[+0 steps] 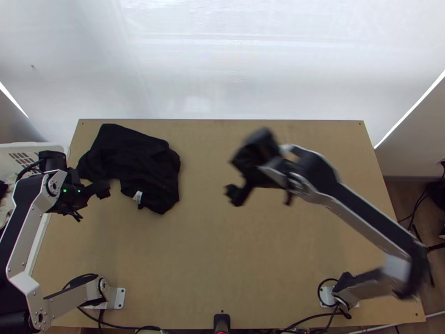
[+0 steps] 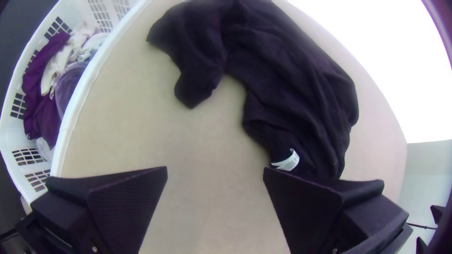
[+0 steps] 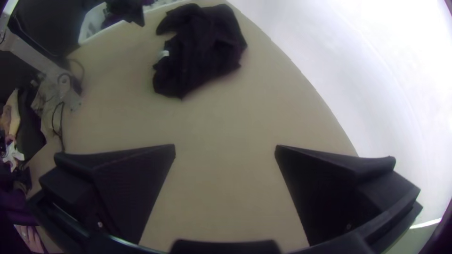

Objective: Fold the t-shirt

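T-shirt (image 1: 147, 167) (black, bunched) on table (image 1: 222, 261).

right end effector (image 1: 260, 195) blurred, basket (image 1: 22, 146) cut off by top view's edge

Top view: pale, glossy backdrop (image 1: 222, 61) beyond far edge of tan wooden tabletop (image 1: 222, 267). Bright light slits (image 1: 409, 111) at both sides. Right: grey wall (image 1: 414, 145), brown floor (image 1: 396, 201).
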Tool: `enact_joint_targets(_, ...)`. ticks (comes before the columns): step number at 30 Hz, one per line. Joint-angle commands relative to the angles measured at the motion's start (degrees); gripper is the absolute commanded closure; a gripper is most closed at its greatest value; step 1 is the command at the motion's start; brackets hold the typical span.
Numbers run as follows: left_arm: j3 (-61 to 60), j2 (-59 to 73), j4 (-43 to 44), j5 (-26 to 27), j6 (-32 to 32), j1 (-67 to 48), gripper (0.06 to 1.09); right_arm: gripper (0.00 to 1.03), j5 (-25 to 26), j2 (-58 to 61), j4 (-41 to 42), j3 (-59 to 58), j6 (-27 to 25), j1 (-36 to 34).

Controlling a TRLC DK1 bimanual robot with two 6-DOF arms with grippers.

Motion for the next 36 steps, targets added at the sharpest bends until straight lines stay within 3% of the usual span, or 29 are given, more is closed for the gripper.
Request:
enact_joint_targets(1, 0.11, -0.55, 1.37, 0.1, -0.98, -0.44, 0.1, 0.15, -1.72, 21.24, -3.53, 23.05, -1.83, 6.62)
enact_joint_targets(3, 0.19, -1.34, 1.37, 0.1, -1.24, -0.61, 0.1, 0.23, -3.13, 25.55, -3.44, 26.48, -1.65, 7.06)
enact_joint_targets(8, 0.19, -3.28, 1.28, 0.1, -2.03, -1.05, 0.1, 0.24, -4.97, 32.76, -0.9, 30.34, -1.65, 8.11)
enact_joint_targets(10, 0.11, -3.8, 1.1, 0.1, -2.47, -1.14, 0.1, 0.32, -5.15, 34.51, 0.25, 31.57, -1.92, 8.55)
enact_joint_targets(14, -0.42, -4.59, 1.28, 0.02, -3.44, -1.93, 0.1, 0.36, -5.94, 36.89, 5.43, 32.54, -2.18, 8.55)
enact_joint_targets(15, -0.6, -4.77, 1.54, 0.02, -3.7, -2.02, 0.1, 0.48, -5.94, 37.94, 5.78, 33.77, -2.44, 8.47)
enact_joint_targets(17, -1.12, -5.12, 2.34, 0.02, -4.05, -2.28, 0.1, 0.58, -6.12, 38.73, 8.95, 34.3, -2.53, 8.11)
enact_joint_targets(19, -1.48, -5.3, 2.51, 0.02, -4.23, -2.55, 0.1, 0.57, -6.91, 40.05, 10.97, 35.18, -2.88, 8.11)
enact_joint_targets(22, -1.48, -5.39, 2.51, -0.16, -4.14, -2.55, 0.1, 0.48, -7.0, 42.16, 12.64, 35.79, -3.15, 8.29)
enact_joint_targets(31, -2.09, -6.79, 2.25, -1.21, -3.18, -2.37, 0.1, 0.48, -7.43, 47.61, 18.44, 35.88, -4.02, 8.73)
enact_joint_targets(34, -2.79, -7.49, 2.42, -1.21, -3.26, -2.37, 0.1, 0.35, -7.43, 48.84, 19.58, 35.97, -4.11, 8.64)
enact_joint_targets(36, -3.32, -7.67, 2.42, -1.21, -3.35, -2.37, 0.1, 0.35, -7.43, 49.63, 20.46, 35.97, -4.46, 8.38)
